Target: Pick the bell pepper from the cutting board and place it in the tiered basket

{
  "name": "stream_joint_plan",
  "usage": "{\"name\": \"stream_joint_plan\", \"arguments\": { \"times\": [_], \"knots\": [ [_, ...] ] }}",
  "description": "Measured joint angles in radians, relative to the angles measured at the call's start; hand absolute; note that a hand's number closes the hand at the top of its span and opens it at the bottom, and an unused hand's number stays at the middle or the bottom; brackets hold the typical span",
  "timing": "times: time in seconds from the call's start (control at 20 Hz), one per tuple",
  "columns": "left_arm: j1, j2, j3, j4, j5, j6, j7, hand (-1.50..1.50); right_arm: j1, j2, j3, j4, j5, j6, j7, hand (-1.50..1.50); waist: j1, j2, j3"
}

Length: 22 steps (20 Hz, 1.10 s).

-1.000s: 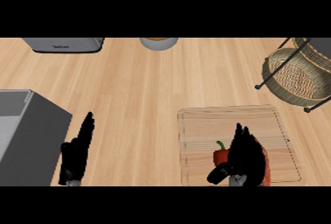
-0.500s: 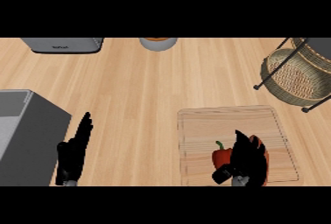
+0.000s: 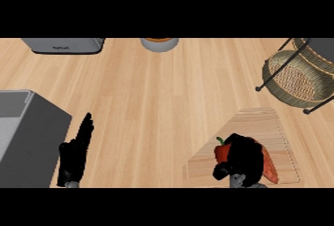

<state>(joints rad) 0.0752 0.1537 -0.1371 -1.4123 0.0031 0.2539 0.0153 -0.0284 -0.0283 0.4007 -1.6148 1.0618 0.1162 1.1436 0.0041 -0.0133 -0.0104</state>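
My right hand is curled over the red bell pepper at the lower right. Red shows on both sides of the fingers and the green stem sticks out at the upper left. The pepper is over the wooden cutting board, whose left edge now runs diagonally, so the board looks skewed or tipped. The tiered basket, woven with a black wire frame, stands at the far right, well beyond the board. My left hand rests open at the lower left, fingers straight, holding nothing.
A large grey box fills the left edge right beside my left hand. A grey appliance and a round grey container stand along the counter's far edge. Bare wooden counter lies between the board and the basket.
My right hand has closed further over the pepper. The cutting board's outline changed from a rectangle to a skewed shape with a slanted left edge. The left hand has barely moved.
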Motion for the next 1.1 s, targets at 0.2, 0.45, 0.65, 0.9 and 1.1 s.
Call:
{"name": "stream_joint_plan", "arguments": {
  "times": [0.2, 0.45, 0.65, 0.9, 1.1],
  "knots": [
    [0.002, 0.015, 0.015, -0.004, 0.013, -0.027, 0.004, 0.00, -0.035, 0.001, -0.009, 0.051, 0.067, -0.004, -0.023, 1.50, 0.001, -0.001, 0.000],
    [0.015, 0.007, 0.024, 0.000, 0.015, -0.022, -0.018, 0.00, 0.018, -0.241, -0.157, -0.025, -0.077, 0.045, -0.296, 1.50, -0.015, -0.001, 0.005],
    [0.032, 0.001, 0.026, -0.012, 0.011, -0.009, -0.020, 0.00, 0.067, -0.438, -0.326, -0.035, -0.251, 0.069, -0.566, 1.50, -0.033, -0.001, 0.007],
    [0.036, 0.005, 0.026, -0.024, 0.007, -0.006, 0.000, 0.00, 0.088, -0.595, -0.599, 0.016, -0.497, 0.104, -0.819, 1.50, -0.041, 0.004, 0.013],
    [0.042, 0.004, 0.026, -0.028, 0.004, -0.005, -0.002, 0.00, 0.065, -0.677, -0.814, 0.046, -0.688, 0.162, -0.914, 1.50, -0.039, 0.004, 0.012]
  ]
}}
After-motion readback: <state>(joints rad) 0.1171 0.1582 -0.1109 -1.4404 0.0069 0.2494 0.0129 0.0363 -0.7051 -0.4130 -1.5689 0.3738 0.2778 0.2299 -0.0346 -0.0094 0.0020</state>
